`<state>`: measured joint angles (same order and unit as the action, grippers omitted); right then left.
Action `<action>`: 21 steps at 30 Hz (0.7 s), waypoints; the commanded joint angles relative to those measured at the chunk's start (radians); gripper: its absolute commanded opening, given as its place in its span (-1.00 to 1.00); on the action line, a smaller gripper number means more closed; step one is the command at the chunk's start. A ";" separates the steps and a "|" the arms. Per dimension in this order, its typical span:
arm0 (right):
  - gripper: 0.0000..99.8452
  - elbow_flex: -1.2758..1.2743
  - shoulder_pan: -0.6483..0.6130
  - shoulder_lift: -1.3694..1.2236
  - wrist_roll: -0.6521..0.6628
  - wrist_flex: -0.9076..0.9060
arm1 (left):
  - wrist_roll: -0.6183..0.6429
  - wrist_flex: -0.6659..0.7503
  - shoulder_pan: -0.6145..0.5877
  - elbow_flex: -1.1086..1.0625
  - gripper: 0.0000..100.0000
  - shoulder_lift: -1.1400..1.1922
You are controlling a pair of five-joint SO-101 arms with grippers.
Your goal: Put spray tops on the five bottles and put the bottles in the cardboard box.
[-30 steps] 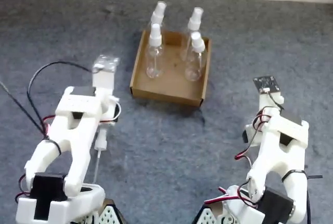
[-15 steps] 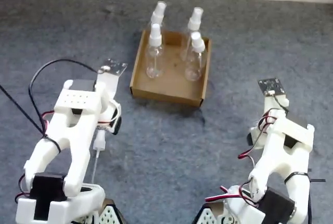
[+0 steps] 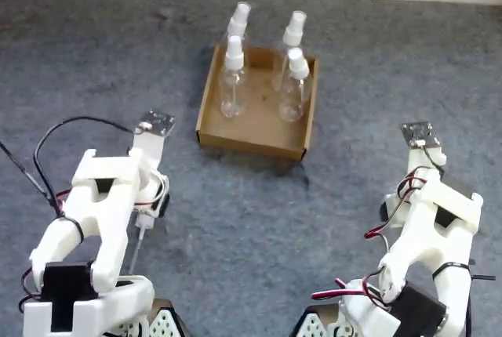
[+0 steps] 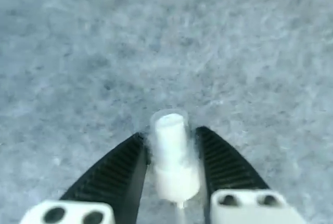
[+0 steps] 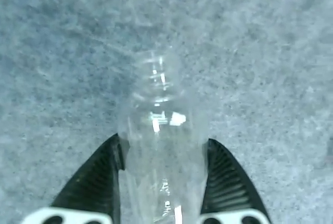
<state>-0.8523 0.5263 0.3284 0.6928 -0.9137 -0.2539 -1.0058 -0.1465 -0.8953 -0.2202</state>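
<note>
Left gripper (image 4: 170,134) farther back — spray top (image 4: 175,164) inside

Four capped clear bottles (image 3: 233,86) standing in the cardboard box (image 3: 255,139). The fifth bottle (image 5: 161,99), topless, is pinched in the right hand (image 5: 164,141), with the white spray top (image 4: 174,166) in the left hand (image 4: 171,134).

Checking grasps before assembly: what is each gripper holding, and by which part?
The left gripper clamps a white spray top by its head. The right gripper holds an uncapped clear bottle by its body.
</note>
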 commanded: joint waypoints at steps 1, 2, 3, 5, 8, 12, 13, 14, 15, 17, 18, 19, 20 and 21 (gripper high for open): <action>-0.99 0.007 0.039 0.045 0.011 0.013 | -0.005 0.023 0.041 -0.005 -0.99 -0.015; -0.99 0.007 0.053 0.045 0.011 0.013 | -0.003 0.020 0.050 0.008 -1.00 -0.018; -0.99 0.010 0.064 0.047 0.011 0.013 | -0.002 0.000 0.061 0.035 -0.99 -0.018; -0.97 0.013 0.085 0.053 0.011 0.013 | 0.008 -0.069 0.093 0.108 -0.99 -0.018; -0.82 0.015 0.110 0.056 0.011 0.012 | 0.091 -0.163 0.168 0.242 -0.99 -0.018; -0.54 0.016 0.111 0.056 0.011 0.012 | 0.173 -0.190 0.275 0.363 -0.99 -0.015; -0.49 0.016 0.108 0.054 0.011 0.012 | 0.193 -0.186 0.291 0.374 -0.99 -0.012; -0.47 0.016 0.101 0.050 0.011 0.012 | 0.209 -0.184 0.298 0.375 -0.99 -0.010; -0.46 0.016 0.094 0.047 0.009 0.012 | 0.218 -0.184 0.302 0.374 -0.99 -0.008; -0.46 0.019 0.068 0.047 0.009 0.012 | 0.226 -0.184 0.298 0.348 -0.99 -0.008; -0.46 0.031 0.051 0.047 0.008 0.010 | 0.226 -0.183 0.297 0.332 -0.99 -0.010; -0.46 0.051 0.035 0.044 0.005 0.007 | 0.226 -0.173 0.297 0.314 -0.99 -0.015; -0.46 0.076 0.022 0.035 -0.006 -0.013 | 0.226 -0.163 0.297 0.292 -0.99 -0.016; -0.46 0.111 0.013 0.018 -0.014 -0.047 | 0.226 -0.146 0.297 0.271 -0.99 -0.016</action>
<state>-0.8401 0.5831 0.3437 0.6928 -0.9183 -0.0391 -1.1807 0.1327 -0.5992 -0.2186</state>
